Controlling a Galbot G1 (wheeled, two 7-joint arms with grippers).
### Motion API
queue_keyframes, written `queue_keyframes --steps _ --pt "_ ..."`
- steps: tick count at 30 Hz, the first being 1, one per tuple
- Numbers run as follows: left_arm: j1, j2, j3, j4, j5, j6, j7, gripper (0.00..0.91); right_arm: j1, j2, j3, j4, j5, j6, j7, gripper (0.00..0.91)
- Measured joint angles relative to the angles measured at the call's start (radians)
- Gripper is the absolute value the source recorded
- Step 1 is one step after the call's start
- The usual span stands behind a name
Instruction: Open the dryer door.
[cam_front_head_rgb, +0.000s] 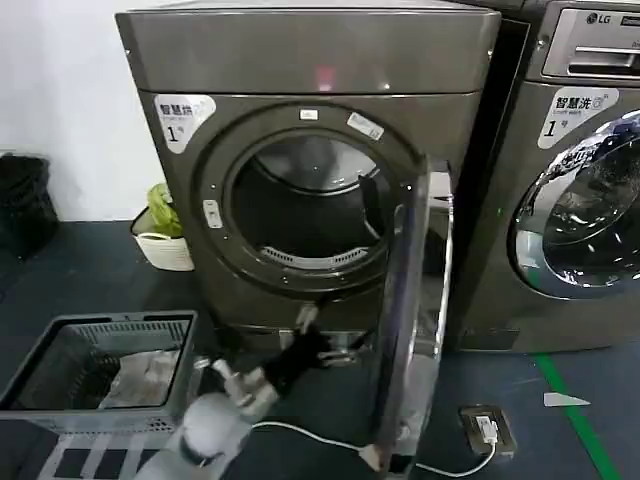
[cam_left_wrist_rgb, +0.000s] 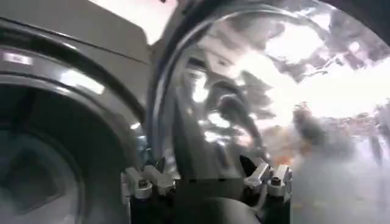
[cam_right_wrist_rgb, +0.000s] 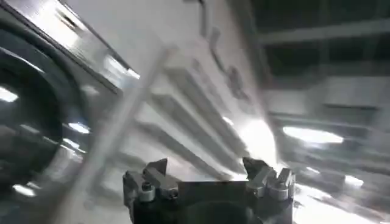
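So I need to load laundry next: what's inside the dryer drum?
Through the open dryer door, the drum looks dark and bare, with a grey perforated strip along its lower front rim. The door's edge hides part of the frame right of the drum opening.

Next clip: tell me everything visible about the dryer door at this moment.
The dryer door stands swung wide open, hinged on the right of the drum opening and seen nearly edge-on from the head view. It looks like a mirror-chrome ring, reflecting the room brightly in the left wrist view. It hangs upright over the dark floor. The left gripper sits low beside its inner side; contact cannot be told.
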Motion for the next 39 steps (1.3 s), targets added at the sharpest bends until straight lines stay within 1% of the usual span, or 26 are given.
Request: queue_keyframes --steps 2,5,9,12,16,19,29,34,39 --pt "-0.036 -0.02 0.043 0.022 0.006 0.004 -0.003 0.907 0.01 0.001 0.04 -0.013 -0.039 -0.03 0.031 0.907" --pt "-0.091 -0.053 0.098 0.058 0.017 0.011 -0.011 0.907 0.021 0.005 0.095 -0.035 -0.088 -0.058 0.056 0.907" --pt "-0.154 -0.106 0.164 0.107 0.03 0.019 -0.021 0.907 0.02 0.019 0.168 -0.077 -0.14 -0.061 0.061 0.907" --pt "-0.199 -0.153 0.211 0.156 0.037 0.021 -0.025 0.907 0.011 0.031 0.211 -0.11 -0.163 -0.04 0.08 0.907" --pt "-0.258 -0.222 0.258 0.233 0.044 0.02 -0.025 0.907 0.011 0.036 0.25 -0.122 -0.161 -0.04 0.14 0.907" --pt "-0.3 -0.271 0.28 0.297 0.042 0.023 -0.027 0.907 0.007 0.041 0.261 -0.138 -0.162 -0.031 0.163 0.907" --pt "-0.415 -0.411 0.3 0.472 0.07 0.024 -0.046 0.907 -0.003 0.056 0.287 -0.179 -0.177 0.045 0.219 0.907" --pt "-0.461 -0.41 0.292 0.559 0.076 0.025 -0.047 0.907 0.004 0.062 0.28 -0.179 -0.182 0.055 0.22 0.907" --pt "-0.469 -0.41 0.291 0.592 0.076 0.035 -0.047 0.907 0.003 0.058 0.271 -0.189 -0.184 0.052 0.222 0.907"
